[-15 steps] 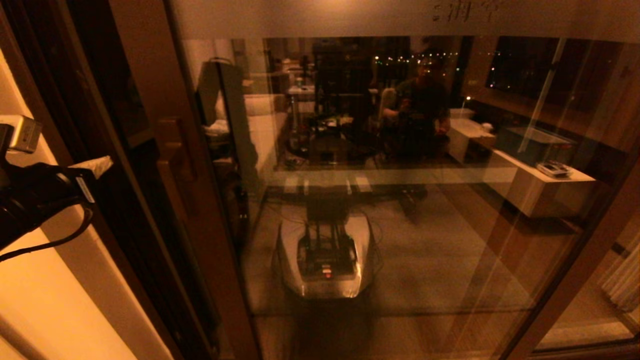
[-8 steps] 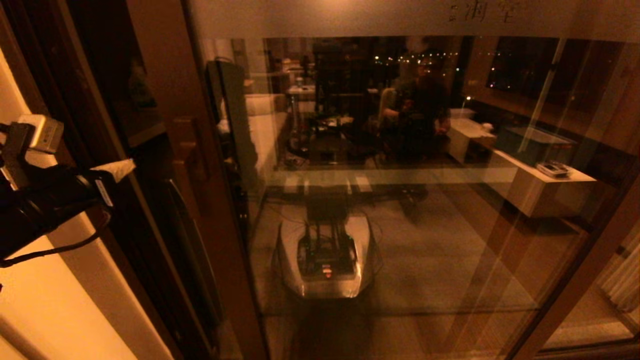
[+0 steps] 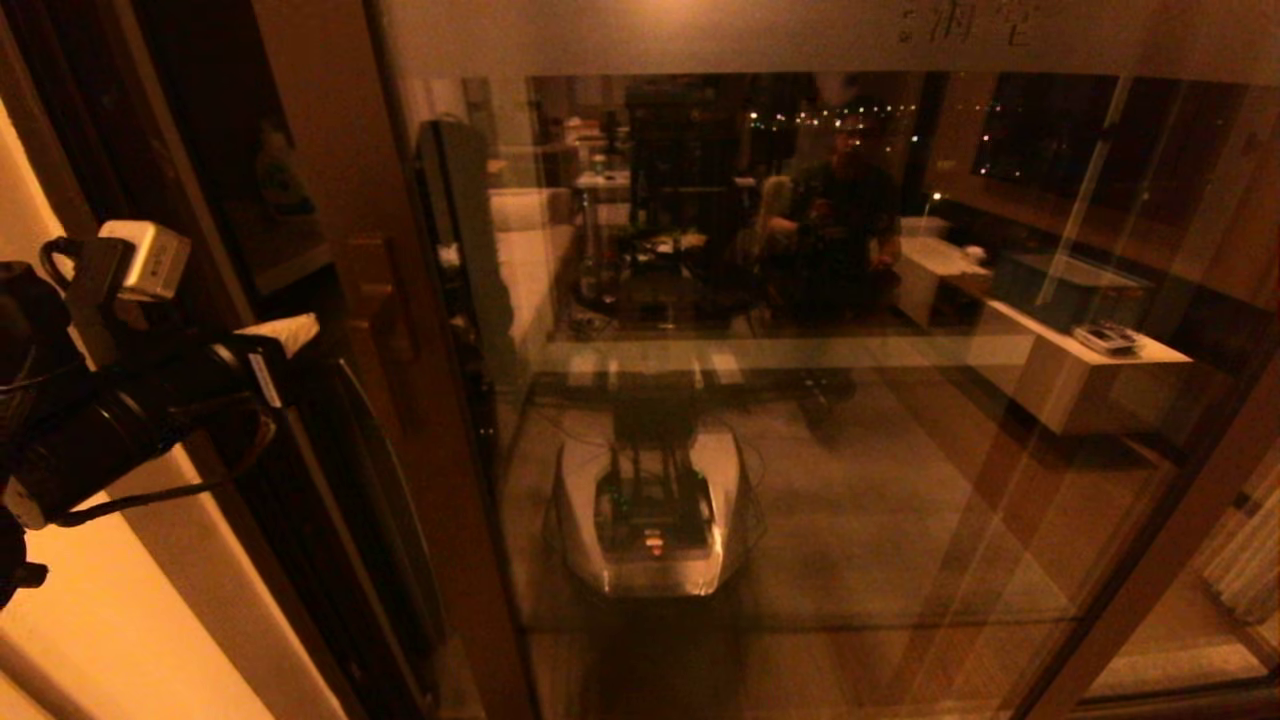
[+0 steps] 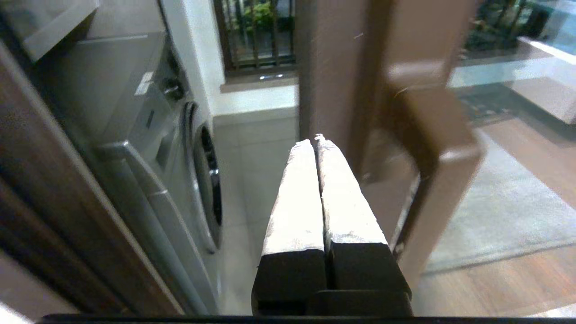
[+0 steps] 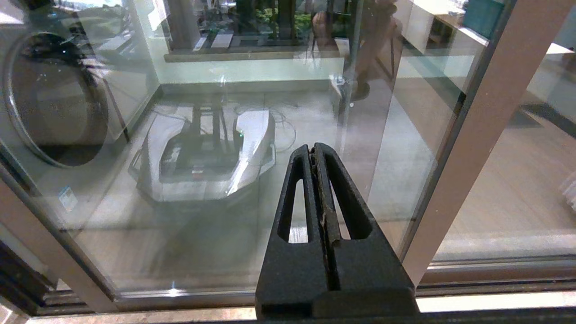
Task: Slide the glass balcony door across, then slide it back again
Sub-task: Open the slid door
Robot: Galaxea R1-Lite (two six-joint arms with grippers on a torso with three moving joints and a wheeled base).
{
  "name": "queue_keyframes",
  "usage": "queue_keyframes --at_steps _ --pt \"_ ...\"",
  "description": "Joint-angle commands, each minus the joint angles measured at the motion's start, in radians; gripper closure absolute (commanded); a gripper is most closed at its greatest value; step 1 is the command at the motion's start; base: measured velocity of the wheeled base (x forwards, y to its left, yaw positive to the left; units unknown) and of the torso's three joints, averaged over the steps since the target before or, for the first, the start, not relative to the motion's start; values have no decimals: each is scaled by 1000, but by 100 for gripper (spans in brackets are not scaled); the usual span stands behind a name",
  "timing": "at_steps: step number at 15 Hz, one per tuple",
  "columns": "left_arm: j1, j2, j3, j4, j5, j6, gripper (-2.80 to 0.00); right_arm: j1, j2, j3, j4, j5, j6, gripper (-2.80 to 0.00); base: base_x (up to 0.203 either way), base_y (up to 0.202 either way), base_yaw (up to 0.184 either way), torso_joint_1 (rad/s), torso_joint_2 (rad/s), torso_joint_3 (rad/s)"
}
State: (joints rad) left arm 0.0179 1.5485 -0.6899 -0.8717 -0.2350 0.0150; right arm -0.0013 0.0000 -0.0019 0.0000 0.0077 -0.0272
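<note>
The glass balcony door (image 3: 850, 450) fills most of the head view, with dark characters (image 3: 965, 22) on its frosted top band. Its brown stile (image 3: 330, 150) carries a blocky handle (image 3: 378, 295). My left gripper (image 3: 295, 330), its fingers wrapped in white, is shut and empty, with its tips at the stile's outer edge beside the handle. The left wrist view shows the same gripper (image 4: 314, 140) against the stile (image 4: 333, 67), with the handle (image 4: 432, 117) off to one side; I cannot tell if they touch. My right gripper (image 5: 312, 146) is shut, low before the glass (image 5: 216, 189), and is outside the head view.
A washing machine (image 4: 135, 144) and a barred window (image 4: 256, 36) lie beyond the opening. The dark fixed jamb (image 3: 190, 150) and a cream wall (image 3: 80, 600) stand on the left. The door's other stile (image 5: 486, 126) meets the floor track (image 5: 495, 270).
The door slid a little to the right, then held still. My left gripper moved right, following the stile's edge. Only the head view shows earlier moments.
</note>
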Motion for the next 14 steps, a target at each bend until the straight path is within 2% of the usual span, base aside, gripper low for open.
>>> queue_keyframes --at_steps 1,14 --pt "-25 7 -9 -4 1 0 0 1 2 -1 0 2 0 0 0 0 0 0 0 0" --pt "-124 15 -10 -6 39 5 0 0 2 -1 -2 0 0 0 0 0 0 0 0 0"
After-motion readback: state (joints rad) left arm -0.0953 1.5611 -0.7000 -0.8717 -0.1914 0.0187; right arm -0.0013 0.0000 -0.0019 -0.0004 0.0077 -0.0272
